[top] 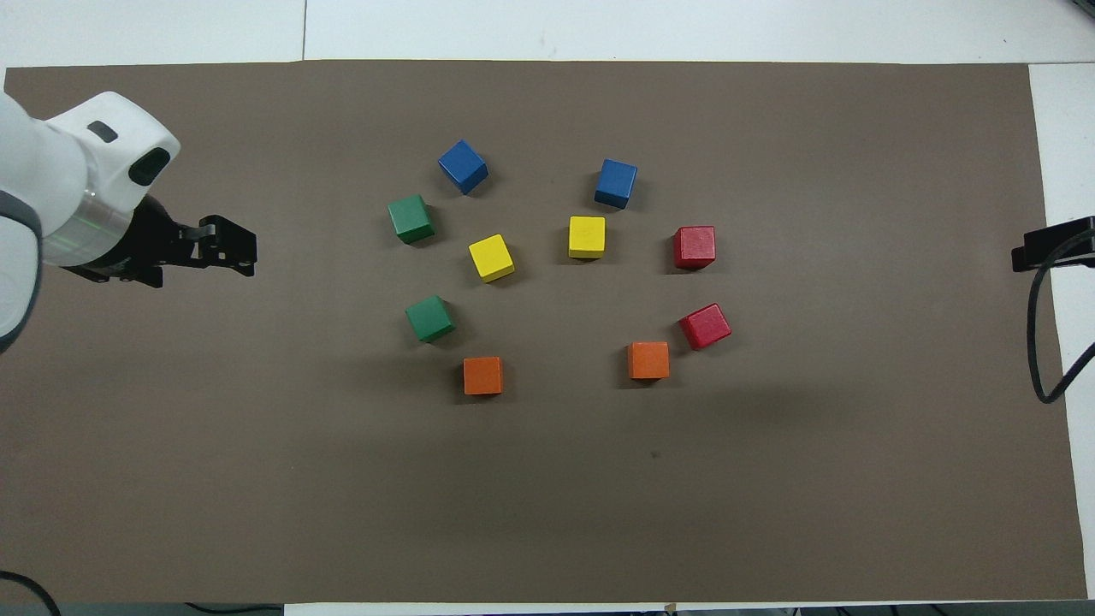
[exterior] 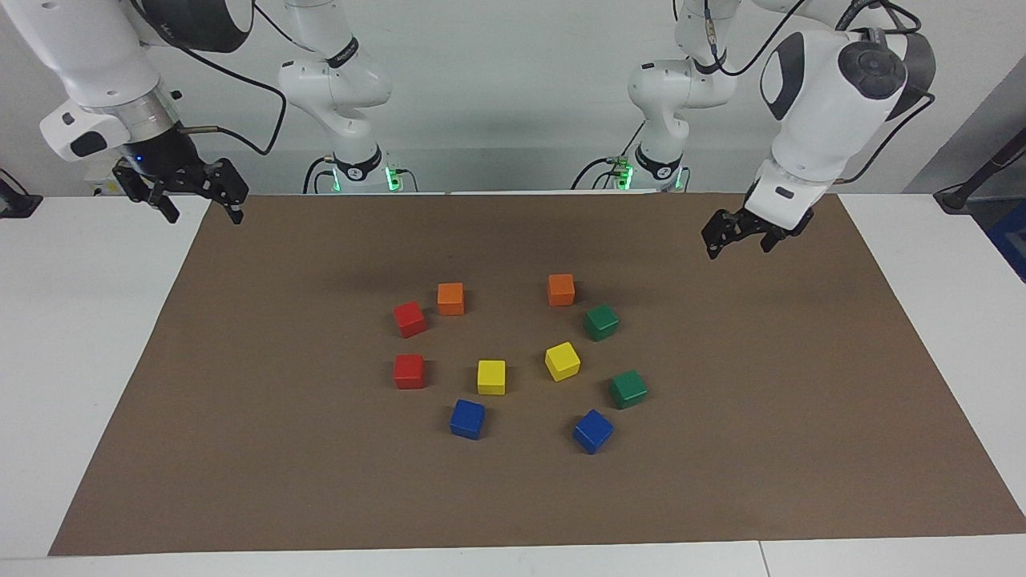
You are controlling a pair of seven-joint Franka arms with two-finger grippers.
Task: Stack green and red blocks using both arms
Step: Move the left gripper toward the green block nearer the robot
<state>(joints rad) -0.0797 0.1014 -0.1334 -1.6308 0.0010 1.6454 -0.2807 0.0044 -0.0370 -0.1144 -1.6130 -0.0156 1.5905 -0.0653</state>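
Two green blocks (exterior: 601, 321) (exterior: 628, 389) lie on the brown mat toward the left arm's end, one (top: 429, 318) nearer to the robots than the other (top: 411, 218). Two red blocks (exterior: 409, 319) (exterior: 409, 371) lie toward the right arm's end, again one (top: 704, 326) nearer than the other (top: 694, 246). All four sit apart, none stacked. My left gripper (exterior: 739, 247) (top: 250, 254) hangs open and empty over the mat, off to the side of the green blocks. My right gripper (exterior: 204, 215) (top: 1022, 255) is open and empty over the mat's edge at its own end.
Two orange cubes (exterior: 450, 298) (exterior: 561, 289), two yellow cubes (exterior: 491, 377) (exterior: 562, 361) and two blue cubes (exterior: 467, 418) (exterior: 592, 430) lie among the task blocks in a loose ring. The brown mat (exterior: 240, 449) covers most of the white table (exterior: 72, 336).
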